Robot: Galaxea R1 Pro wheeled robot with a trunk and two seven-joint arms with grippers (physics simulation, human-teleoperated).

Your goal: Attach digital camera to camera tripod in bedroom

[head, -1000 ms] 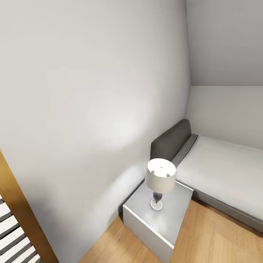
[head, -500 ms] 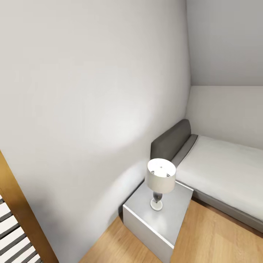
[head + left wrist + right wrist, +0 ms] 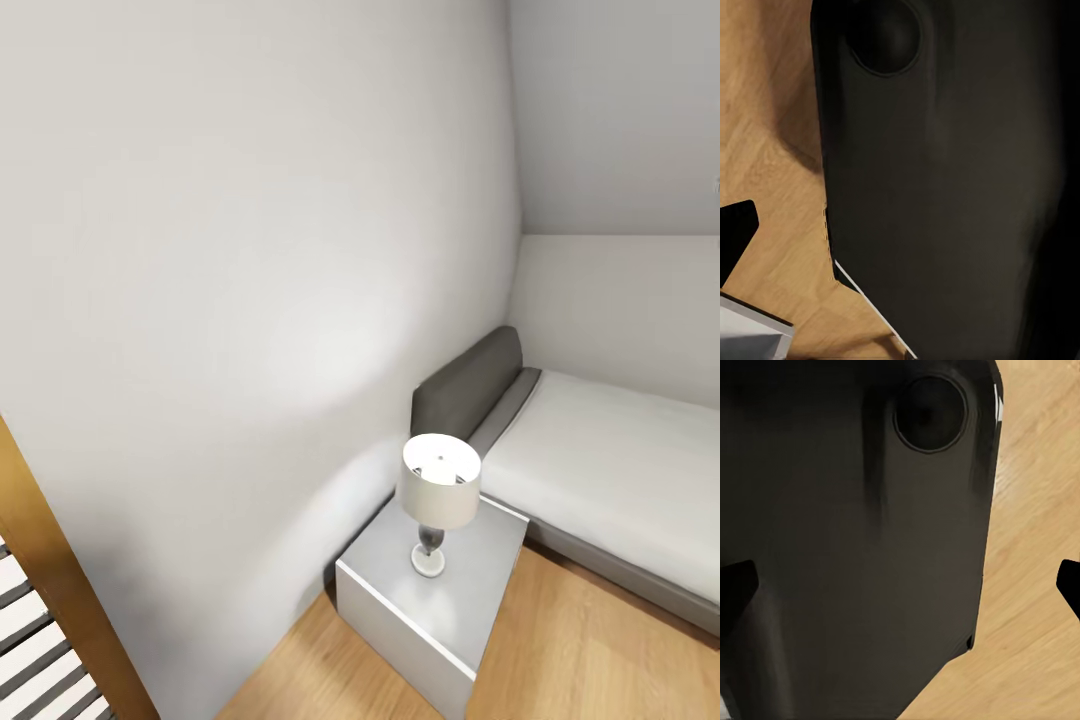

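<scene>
- Left wrist view: one black fingertip [image 3: 735, 240] of the left gripper juts in at the frame edge; its partner is not visible, so I cannot tell whether the jaws stand wide or narrow.
- Left wrist view: a large dark robot body panel [image 3: 945, 195], smooth and matte with a round recess near one corner, sits close before the camera. Beside it lies light wood floor [image 3: 772, 135], and a pale grey-white corner of some object [image 3: 750, 334] shows at the frame edge; what it is cannot be told.
- Right wrist view: two black fingertips of the right gripper [image 3: 900, 585] show at opposite frame edges, standing wide apart with nothing between them but the dark panel [image 3: 855, 547] behind. Wood floor [image 3: 1035, 495] runs alongside.
- Head view: a pale grey wall [image 3: 250, 250] meets a second wall at a corner. A bed [image 3: 610, 470] with a white mattress and dark grey headboard [image 3: 468, 385] stands against it.
- Head view: a grey-white nightstand [image 3: 440, 600] stands just beside the bed, bearing an upright table lamp [image 3: 438, 495] with a white drum shade.
- Head view: an orange-brown wooden frame [image 3: 55, 590] with white slats beside it crosses the lower corner.
- The digital camera and the camera tripod are not located in these views.
</scene>
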